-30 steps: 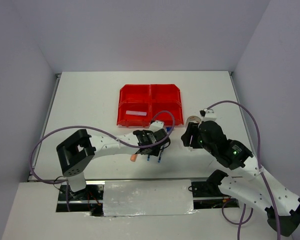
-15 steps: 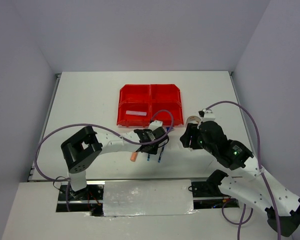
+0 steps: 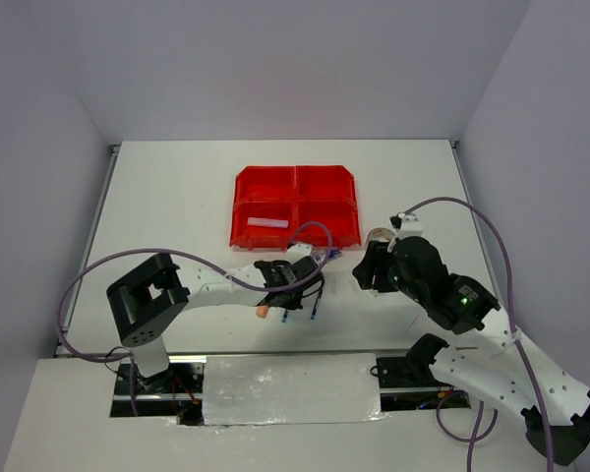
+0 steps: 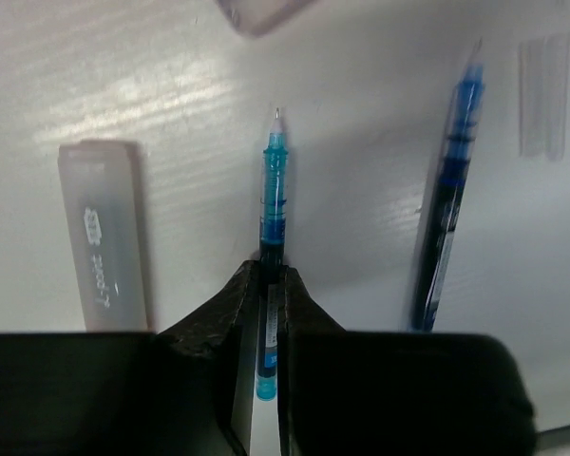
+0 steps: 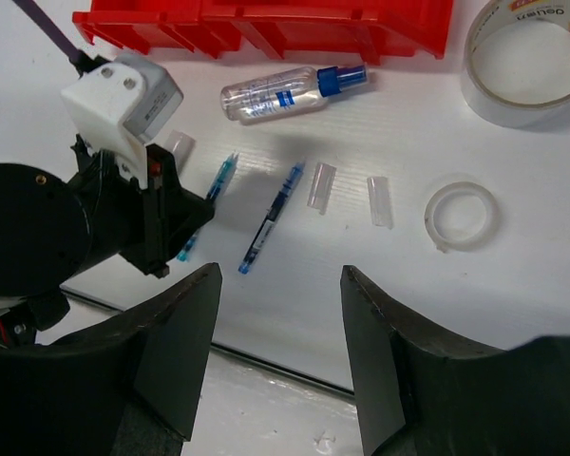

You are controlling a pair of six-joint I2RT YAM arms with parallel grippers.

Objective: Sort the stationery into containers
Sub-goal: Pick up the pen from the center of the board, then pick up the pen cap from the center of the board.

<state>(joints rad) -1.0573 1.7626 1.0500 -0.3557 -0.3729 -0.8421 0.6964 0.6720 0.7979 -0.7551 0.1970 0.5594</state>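
- Pinching one blue pen (image 4: 272, 204) low on its barrel with the left gripper (image 4: 269, 285), jaws pressed onto it from both sides. Pen on or just above the white table (image 5: 475, 313), near the red bins (image 3: 295, 187) but outside them. Cannot tell whether lifted.
- Leaving the second blue pen (image 5: 271, 220) loose on the table just beside the first and roughly parallel to it, with clear caps (image 5: 320, 185) scattered around both.
- Leaving also the glue tube (image 5: 280, 92) on its side just in front of the bins, and the large tape roll (image 5: 522, 62) and small tape roll (image 5: 463, 214) further right, all outside any compartment.
- Showing only the tip of an orange highlighter (image 3: 263, 311) beside the left arm, the rest hidden.
- Holding just one pink highlighter (image 3: 265, 222) in the near-left compartment. Nothing else made out in the other three.
- Hovering over the loose items with the right gripper (image 5: 277, 313), jaws spread wide and gripping nothing.
- Judging from this, early in the sort: at most one item binned, the grasp on the first pen made, the carry and drop not yet done, and every other visible item waiting. No erasers and no green highlighters found in any view.
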